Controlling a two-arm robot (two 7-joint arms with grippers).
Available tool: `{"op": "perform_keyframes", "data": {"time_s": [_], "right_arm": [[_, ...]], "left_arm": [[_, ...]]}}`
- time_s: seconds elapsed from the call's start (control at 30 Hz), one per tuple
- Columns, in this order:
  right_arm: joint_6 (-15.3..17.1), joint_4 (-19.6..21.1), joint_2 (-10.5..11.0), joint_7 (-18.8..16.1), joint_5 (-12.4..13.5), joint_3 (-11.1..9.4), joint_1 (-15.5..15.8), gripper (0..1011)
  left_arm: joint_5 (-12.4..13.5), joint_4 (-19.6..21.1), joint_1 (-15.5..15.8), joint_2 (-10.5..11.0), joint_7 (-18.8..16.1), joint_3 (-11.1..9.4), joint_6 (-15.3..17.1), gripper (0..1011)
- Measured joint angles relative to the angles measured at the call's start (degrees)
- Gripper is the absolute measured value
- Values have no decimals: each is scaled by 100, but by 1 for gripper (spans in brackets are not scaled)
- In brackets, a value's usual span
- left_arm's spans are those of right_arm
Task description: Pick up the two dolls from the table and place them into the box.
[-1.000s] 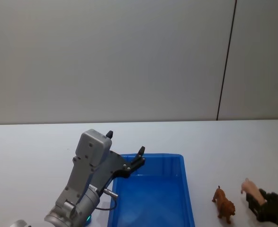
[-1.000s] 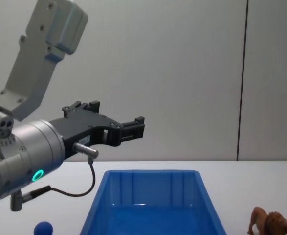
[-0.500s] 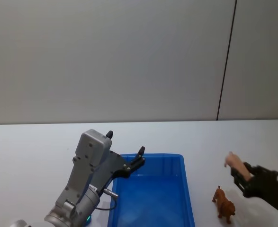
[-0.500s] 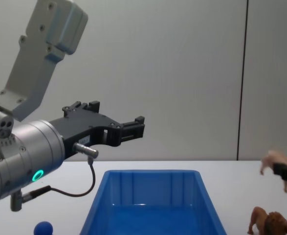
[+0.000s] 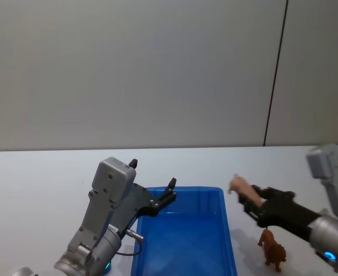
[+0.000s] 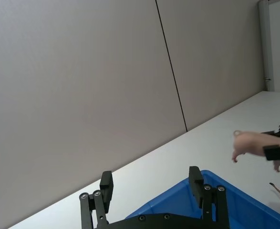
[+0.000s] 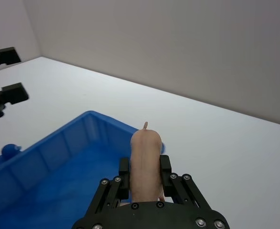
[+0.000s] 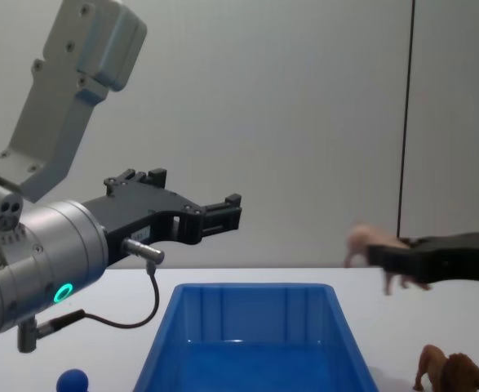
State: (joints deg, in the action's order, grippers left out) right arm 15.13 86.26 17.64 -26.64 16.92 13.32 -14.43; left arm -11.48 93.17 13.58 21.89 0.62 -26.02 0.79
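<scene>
Carry the pig (image 5: 236,184), clamped in the right end effector (image 5: 246,195) centre right, over the box (image 5: 186,189) before releasing, clear of the open left end effector (image 5: 152,174) lower left.

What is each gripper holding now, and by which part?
The right gripper holds the pink pig by the sides of its body. The left gripper is open, empty.

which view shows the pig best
Left wrist view: the pig is side-on with legs visible. Right wrist view sees its back, clamped in the right hand. Head and chest views show it partly hidden by that hand.
</scene>
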Motion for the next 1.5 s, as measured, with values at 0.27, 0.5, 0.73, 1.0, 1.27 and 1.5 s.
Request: {"op": "perform_keyframes", "data": {"time_s": [0.27, 0.5, 0.73, 1.0, 1.27, 1.5], "right_arm": [[230, -580, -382, -452, -155, 276, -508, 362], [304, -1072, -641, -672, -265, 459, -841, 503], [306, -1335, -759, -710, -318, 546, -995, 708], [164, -1177, -650, -492, -333, 518, -847, 940], [97, -688, -392, -181, -193, 413, -457, 1001], [91, -174, -103, 134, 15, 302, -2, 1001]], "left_arm": [[0, 0, 0, 0, 0, 0, 0, 1002], [0, 0, 0, 0, 0, 0, 0, 1002], [0, 0, 0, 0, 0, 0, 0, 1002], [0, 0, 0, 0, 0, 0, 0, 1002], [0, 0, 0, 0, 0, 0, 0, 1002], [0, 0, 0, 0, 0, 0, 0, 1001]]}}
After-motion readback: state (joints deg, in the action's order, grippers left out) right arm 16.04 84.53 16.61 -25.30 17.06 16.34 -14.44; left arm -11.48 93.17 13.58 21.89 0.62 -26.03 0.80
